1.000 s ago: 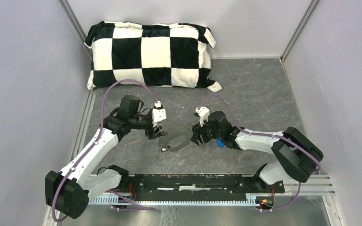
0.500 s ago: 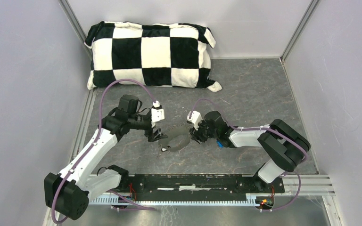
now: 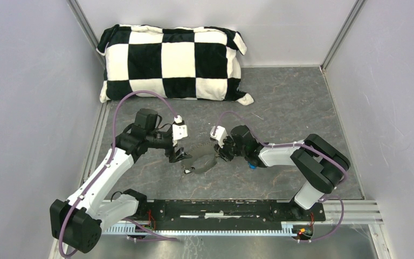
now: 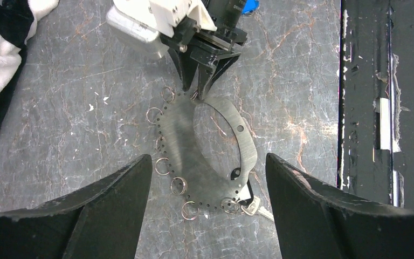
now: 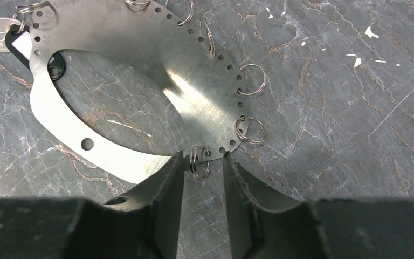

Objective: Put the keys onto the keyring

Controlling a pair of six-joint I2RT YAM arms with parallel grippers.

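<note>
The keyring (image 3: 205, 162) is a flat steel oval plate with a large cut-out, edge holes and several small split rings, lying on the grey table. In the right wrist view, the keyring (image 5: 140, 43) has one small split ring (image 5: 200, 161) standing between the tips of my right gripper (image 5: 202, 162), which is narrowly open and not pinching it. A black-headed key (image 4: 246, 192) with a pale centre hangs on a ring at the plate's near end. My left gripper (image 4: 207, 162) hovers wide open over that end. The blue-headed key (image 3: 252, 165) lies loose beside the right arm.
A black-and-white checked pillow (image 3: 172, 62) lies against the back wall. Pale walls close in both sides. A black rail (image 3: 221, 208) runs along the near edge, also visible as the black rail (image 4: 377, 108) in the left wrist view.
My right gripper has moved left to the plate's far edge and its jaws have narrowed around a small ring. My left gripper has opened wider and stayed nearly in place.
</note>
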